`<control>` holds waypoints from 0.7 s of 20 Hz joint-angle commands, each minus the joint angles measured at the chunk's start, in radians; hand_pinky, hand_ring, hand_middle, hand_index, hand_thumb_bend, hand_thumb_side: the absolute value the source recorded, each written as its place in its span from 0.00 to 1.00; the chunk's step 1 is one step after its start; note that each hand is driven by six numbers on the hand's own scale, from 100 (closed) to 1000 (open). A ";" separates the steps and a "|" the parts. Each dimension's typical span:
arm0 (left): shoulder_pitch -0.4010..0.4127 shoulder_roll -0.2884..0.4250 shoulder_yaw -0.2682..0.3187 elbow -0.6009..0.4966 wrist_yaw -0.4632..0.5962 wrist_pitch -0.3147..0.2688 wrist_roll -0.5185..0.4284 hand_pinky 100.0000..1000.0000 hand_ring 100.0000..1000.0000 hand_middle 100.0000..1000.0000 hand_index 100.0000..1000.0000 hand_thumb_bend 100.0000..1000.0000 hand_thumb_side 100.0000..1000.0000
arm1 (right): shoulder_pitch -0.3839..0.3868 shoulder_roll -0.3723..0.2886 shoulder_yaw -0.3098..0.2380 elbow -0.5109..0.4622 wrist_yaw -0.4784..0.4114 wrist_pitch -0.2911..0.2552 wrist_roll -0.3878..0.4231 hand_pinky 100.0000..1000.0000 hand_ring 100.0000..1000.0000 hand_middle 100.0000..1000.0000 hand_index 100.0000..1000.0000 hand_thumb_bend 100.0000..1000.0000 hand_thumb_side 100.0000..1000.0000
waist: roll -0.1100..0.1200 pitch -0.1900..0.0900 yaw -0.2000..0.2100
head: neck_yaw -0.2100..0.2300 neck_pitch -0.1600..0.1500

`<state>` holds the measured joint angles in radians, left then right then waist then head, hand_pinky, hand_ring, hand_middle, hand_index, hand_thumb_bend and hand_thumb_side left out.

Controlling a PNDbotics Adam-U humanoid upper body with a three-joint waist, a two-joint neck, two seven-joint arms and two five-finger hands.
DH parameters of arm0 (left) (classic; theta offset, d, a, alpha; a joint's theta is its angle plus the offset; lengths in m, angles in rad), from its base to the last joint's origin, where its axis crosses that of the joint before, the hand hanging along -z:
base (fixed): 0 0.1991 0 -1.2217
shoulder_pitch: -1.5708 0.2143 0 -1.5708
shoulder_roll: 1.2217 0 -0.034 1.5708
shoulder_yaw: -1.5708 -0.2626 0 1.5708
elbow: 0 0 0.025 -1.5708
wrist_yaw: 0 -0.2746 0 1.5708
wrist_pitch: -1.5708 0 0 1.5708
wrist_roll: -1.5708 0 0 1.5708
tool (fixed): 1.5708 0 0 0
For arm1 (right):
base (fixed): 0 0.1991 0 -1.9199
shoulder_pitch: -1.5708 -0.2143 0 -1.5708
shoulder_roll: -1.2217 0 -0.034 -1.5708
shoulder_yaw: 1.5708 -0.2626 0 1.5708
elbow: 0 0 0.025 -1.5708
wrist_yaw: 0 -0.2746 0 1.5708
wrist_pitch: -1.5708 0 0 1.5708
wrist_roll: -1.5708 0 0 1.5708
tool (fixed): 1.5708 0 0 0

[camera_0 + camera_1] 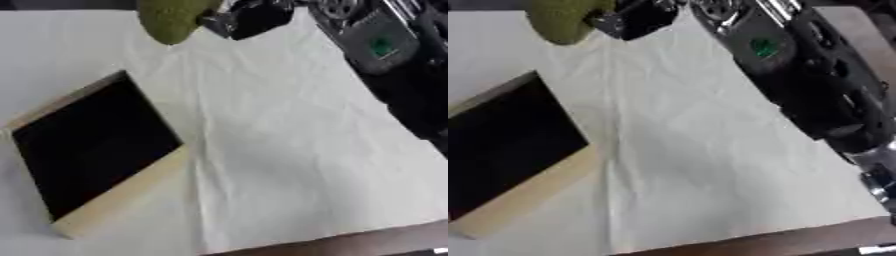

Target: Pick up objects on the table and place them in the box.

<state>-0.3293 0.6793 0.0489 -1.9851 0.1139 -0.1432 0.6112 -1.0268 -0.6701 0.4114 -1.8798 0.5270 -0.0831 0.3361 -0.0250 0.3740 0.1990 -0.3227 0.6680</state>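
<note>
Desk edge: one strip of dark brown desk point(350, 245) shows nearest, along the near right.
Cloth: one creased white cloth point(289, 150) covers the rest of the desk.
Box: one, pale wood with a black inside point(87, 145), lying askew at the near left; nothing can be seen in it.
Object: one olive-green rounded thing point(175, 20), at the far edge, left of centre, well apart from the box.
Right hand: one black hand point(249, 19), far side, just right of the green thing, fingers curled against it, seemingly clamped on it.
Right arm: one, black and silver point(815, 75), running down the right side.
Left hand: none to be seen.
</note>
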 commanded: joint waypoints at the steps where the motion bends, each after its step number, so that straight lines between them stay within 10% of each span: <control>1: -0.011 0.032 0.017 -0.015 0.001 -0.003 0.004 0.55 0.66 0.68 0.74 0.99 0.83 | -0.039 0.057 -0.003 -0.089 0.024 0.042 0.038 0.78 0.55 0.38 0.43 0.00 0.00 | -0.008 -0.034 0.003 | -0.009 0.009; 14: 0.006 0.032 0.018 -0.015 -0.004 0.002 0.008 0.55 0.66 0.68 0.74 0.99 0.83 | -0.040 0.212 0.104 -0.120 0.144 0.091 0.148 0.78 0.54 0.38 0.44 0.00 0.00 | -0.020 -0.024 0.009 | 0.013 0.011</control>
<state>-0.3187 0.6793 0.0532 -1.9851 0.1142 -0.1421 0.6157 -1.0535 -0.4592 0.5170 -1.9793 0.6601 0.0050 0.4747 -0.0382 0.3740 0.2054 -0.3115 0.6755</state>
